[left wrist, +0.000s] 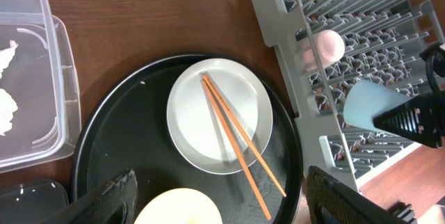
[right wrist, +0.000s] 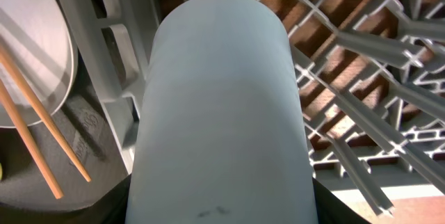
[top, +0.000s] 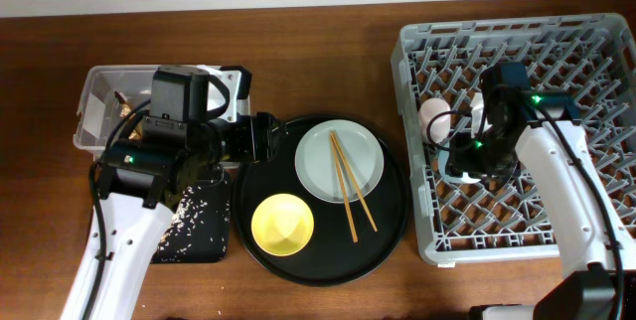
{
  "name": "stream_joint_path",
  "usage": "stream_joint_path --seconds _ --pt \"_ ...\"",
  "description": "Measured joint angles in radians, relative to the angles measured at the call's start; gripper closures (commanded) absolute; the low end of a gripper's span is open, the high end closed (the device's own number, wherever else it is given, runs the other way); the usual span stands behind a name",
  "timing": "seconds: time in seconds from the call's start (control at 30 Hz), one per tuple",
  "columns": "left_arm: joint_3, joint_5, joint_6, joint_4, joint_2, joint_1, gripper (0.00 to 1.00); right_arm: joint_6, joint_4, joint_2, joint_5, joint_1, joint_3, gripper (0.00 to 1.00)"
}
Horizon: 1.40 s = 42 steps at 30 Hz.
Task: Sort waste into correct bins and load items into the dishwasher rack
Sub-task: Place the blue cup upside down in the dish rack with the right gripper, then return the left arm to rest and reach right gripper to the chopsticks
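My right gripper [top: 473, 157] is shut on the blue cup [right wrist: 222, 106] and holds it over the left part of the grey dishwasher rack [top: 586, 52]. The blue cup also shows in the left wrist view [left wrist: 365, 102]. The pink cup [top: 434, 118] lies in the rack beside it. My left gripper [top: 260, 139] is open and empty above the left edge of the round black tray [top: 393, 226]. The pale plate [top: 320, 166] carries the chopsticks [top: 348, 186]. The yellow bowl [top: 282, 224] sits in front of the plate.
The clear tub [top: 97, 91] at the far left holds a gold-brown wrapper [top: 127, 109] and white tissue [left wrist: 5, 106]. The flat black tray [top: 199, 216] in front of it holds rice scraps. My left arm covers part of both.
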Motion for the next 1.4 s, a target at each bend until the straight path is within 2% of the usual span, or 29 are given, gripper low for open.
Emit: stream_joint_path --seconds 0.13,0.17,0.47,0.57,0.6,0.63,0.7,0.77,0.87,1.0,1.13,1.4 --pt "0.000 0.000 0.000 0.000 0.000 0.000 0.23 0.008 0.002 0.000 -0.016 0.000 -0.006 0.25" --pt "0.000 0.000 0.000 0.000 0.000 0.000 0.23 0.006 0.002 0.000 -0.017 0.000 -0.006 0.24" --pt "0.000 -0.046 0.000 0.000 0.000 0.000 0.23 0.006 -0.001 0.000 -0.042 0.000 -0.006 0.22" --pt "0.000 -0.108 -0.001 0.000 0.000 0.016 0.21 -0.090 0.003 0.000 -0.218 -0.001 -0.006 0.23" --pt "0.000 -0.129 -0.004 0.000 0.000 0.039 0.16 -0.156 0.003 0.000 -0.370 0.004 -0.006 0.23" --pt "0.000 -0.141 -0.005 0.000 0.000 0.063 0.13 -0.185 0.003 0.000 -0.441 0.010 -0.006 0.23" --pt "0.000 -0.165 -0.009 -0.006 0.000 0.140 0.01 -0.223 0.019 0.000 -0.552 0.076 -0.007 0.27" --pt "0.000 -0.220 -0.011 -0.034 0.000 0.249 0.01 -0.237 0.080 0.000 -0.588 0.213 -0.010 0.30" --pt "0.000 -0.285 -0.012 -0.087 0.000 0.342 0.01 -0.142 0.185 0.001 -0.458 0.415 -0.024 0.41" --pt "0.000 -0.307 -0.012 -0.091 0.000 0.356 0.01 0.014 0.285 0.023 -0.225 0.598 -0.042 0.57" --pt "0.000 -0.311 -0.012 -0.091 0.000 0.356 0.01 0.093 0.341 0.092 -0.078 0.665 -0.042 0.61" --pt "0.000 -0.311 -0.012 -0.091 0.000 0.356 0.01 0.167 0.469 0.303 0.000 0.666 -0.043 0.60"
